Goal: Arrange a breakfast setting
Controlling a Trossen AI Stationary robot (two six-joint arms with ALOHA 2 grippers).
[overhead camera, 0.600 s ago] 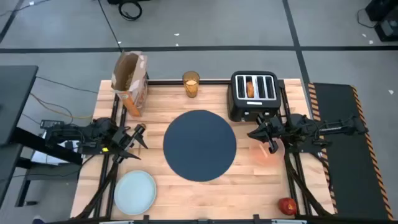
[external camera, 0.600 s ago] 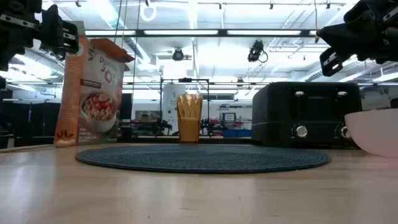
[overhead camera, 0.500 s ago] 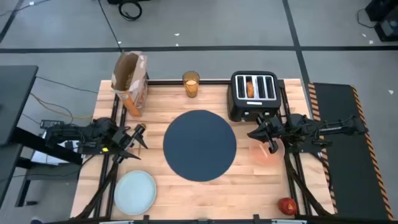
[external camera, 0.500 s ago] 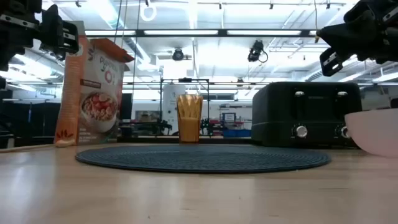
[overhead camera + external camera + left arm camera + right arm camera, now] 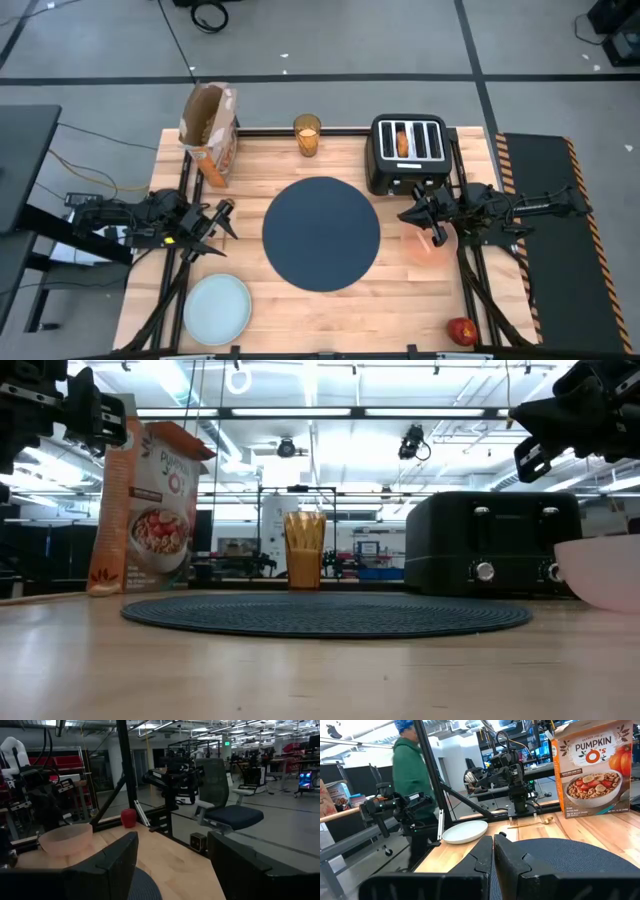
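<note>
The round dark-blue mat (image 5: pixel 321 233) lies at the table's middle. The pinkish clear bowl (image 5: pixel 428 248) stands at its right, partly under my right arm. The pale blue-green plate (image 5: pixel 217 308) lies near left and the red apple (image 5: pixel 461 331) near right. The amber juice glass (image 5: pixel 307 135) stands at the far edge. Toast (image 5: pixel 402 141) sticks up from a toaster slot. The gold spoon (image 5: pixel 532 823) lies beside the plate. My left gripper (image 5: pixel 222 214) is open and empty, raised left of the mat. My right gripper (image 5: pixel 414 213) is shut and empty, raised by the bowl.
The black toaster (image 5: pixel 408 165) stands far right, just behind my right gripper. The cereal box (image 5: pixel 210 125) stands far left. A person in a green top (image 5: pixel 412 780) stands beyond the table's left side.
</note>
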